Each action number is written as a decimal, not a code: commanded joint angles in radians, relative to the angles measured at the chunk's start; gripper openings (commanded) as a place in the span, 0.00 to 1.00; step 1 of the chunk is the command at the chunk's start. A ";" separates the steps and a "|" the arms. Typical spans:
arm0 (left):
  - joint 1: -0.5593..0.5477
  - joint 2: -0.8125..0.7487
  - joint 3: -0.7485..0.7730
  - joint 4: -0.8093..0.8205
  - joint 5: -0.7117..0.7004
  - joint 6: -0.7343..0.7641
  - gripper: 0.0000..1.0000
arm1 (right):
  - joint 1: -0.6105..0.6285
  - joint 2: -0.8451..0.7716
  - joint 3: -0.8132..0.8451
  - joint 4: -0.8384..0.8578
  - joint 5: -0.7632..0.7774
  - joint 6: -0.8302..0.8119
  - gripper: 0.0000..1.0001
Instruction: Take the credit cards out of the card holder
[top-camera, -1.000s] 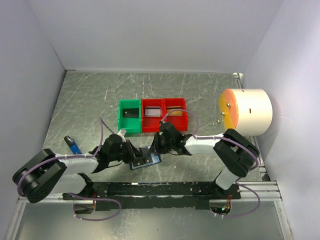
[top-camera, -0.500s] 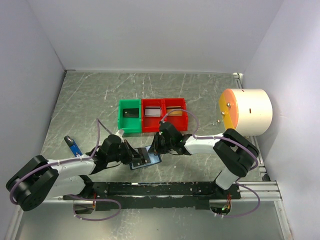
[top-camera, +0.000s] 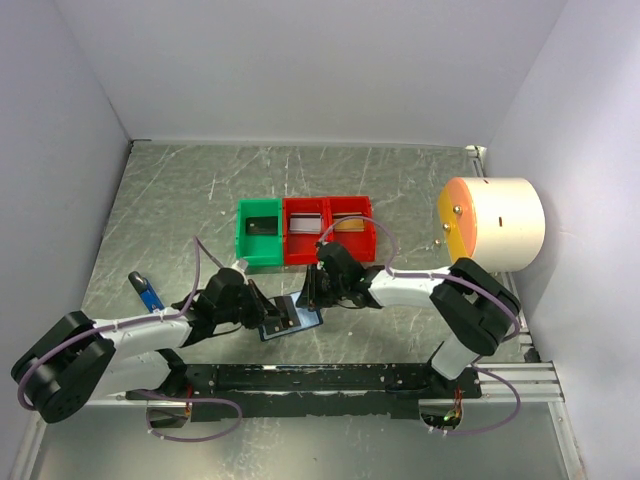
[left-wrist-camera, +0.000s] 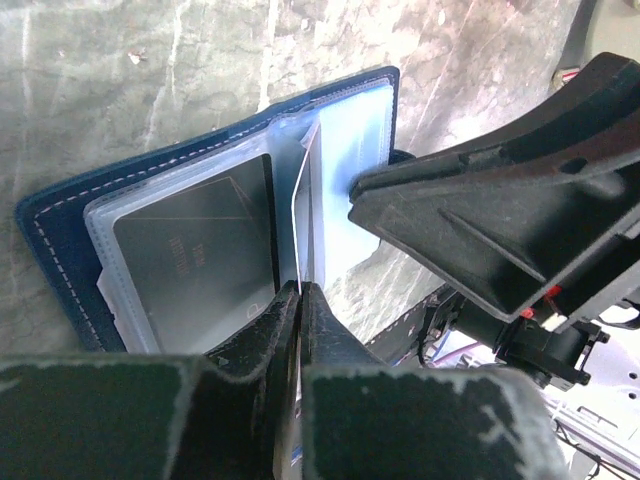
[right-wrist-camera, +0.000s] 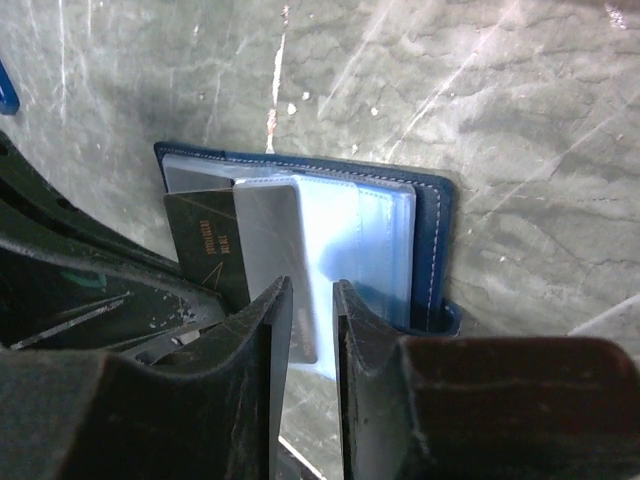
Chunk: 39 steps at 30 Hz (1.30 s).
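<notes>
Now the left jaws have pinched shut on a silvery card (right-wrist-camera: 268, 240) in the card holder (right-wrist-camera: 432, 240), right jaws slightly parted, empty: pull next.

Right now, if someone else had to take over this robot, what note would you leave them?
Left hand: shut on the edge of the silver card, which is partly out of the holder.
Right hand: slightly open over the holder's right half, gripping nothing I can see.
Holder: lies open between the hands, with a dark card in its left pocket.
Done: the green bin and red bins seem to hold three cards.
Left: draw out the silver card, then the dark card.
</notes>
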 joint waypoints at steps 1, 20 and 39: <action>0.000 0.013 0.030 0.000 -0.019 0.024 0.12 | 0.006 -0.058 0.042 -0.081 -0.032 -0.066 0.25; 0.000 0.047 0.015 0.103 0.019 0.016 0.30 | 0.010 0.070 0.003 -0.098 -0.015 -0.013 0.25; 0.000 -0.146 0.069 -0.275 -0.156 0.063 0.07 | -0.015 0.045 0.040 -0.199 0.104 -0.053 0.24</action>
